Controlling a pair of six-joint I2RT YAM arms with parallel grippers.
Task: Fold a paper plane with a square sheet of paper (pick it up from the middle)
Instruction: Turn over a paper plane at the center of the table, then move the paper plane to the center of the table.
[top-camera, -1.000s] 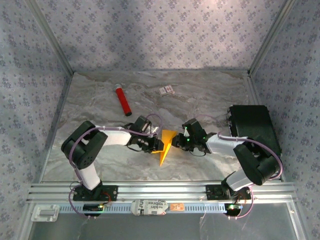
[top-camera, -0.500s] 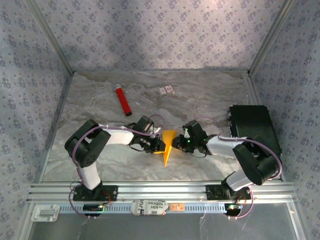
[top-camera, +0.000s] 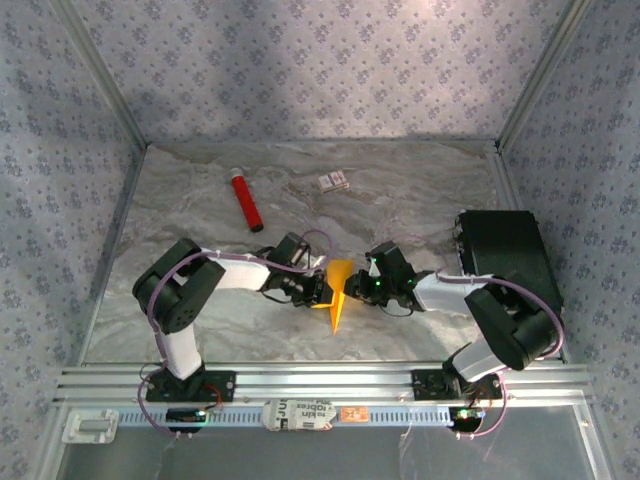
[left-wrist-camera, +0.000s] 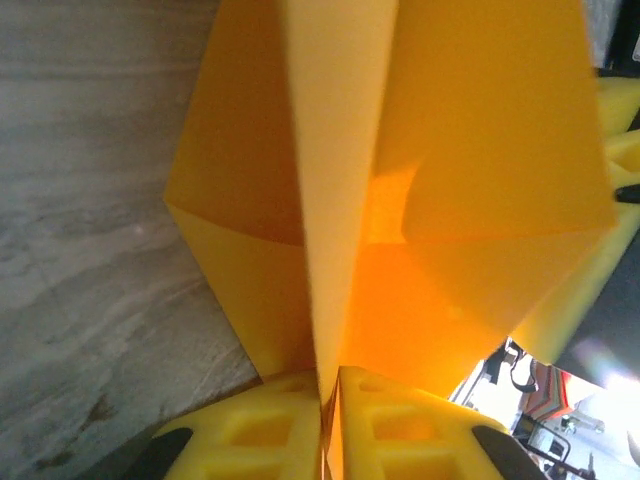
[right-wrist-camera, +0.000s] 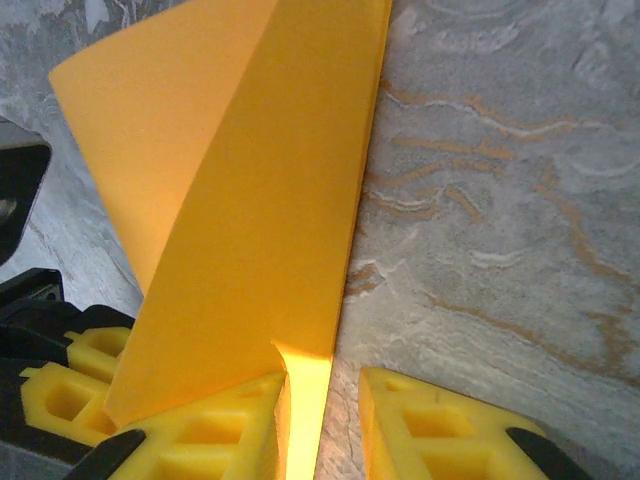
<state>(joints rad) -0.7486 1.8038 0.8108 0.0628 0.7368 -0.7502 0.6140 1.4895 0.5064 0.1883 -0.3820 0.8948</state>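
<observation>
The orange-yellow sheet of paper (top-camera: 338, 298), folded into a narrow pointed paper plane shape with its tip toward the near edge, stands between my two grippers at the table's middle. My left gripper (top-camera: 322, 292) is at its left side. In the left wrist view the yellow fingers (left-wrist-camera: 250, 430) of the left gripper (left-wrist-camera: 330, 390) are pressed together on a fold of the paper (left-wrist-camera: 450, 150). My right gripper (top-camera: 358, 289) is at the paper's right side. Its jaws (right-wrist-camera: 325, 405) stand apart; the paper (right-wrist-camera: 250, 200) lies against the left finger, with bare table in the gap.
A red tube (top-camera: 246, 202) lies at the back left of the marbled table (top-camera: 430, 200), and a small white card (top-camera: 334, 181) lies behind the middle. A black box (top-camera: 505, 255) stands at the right edge. An aluminium rail (top-camera: 320, 380) runs along the front.
My left gripper has slid right up to the paper and closed on its fold. The paper's tip has shifted a little to the right. The right arm has barely moved.
</observation>
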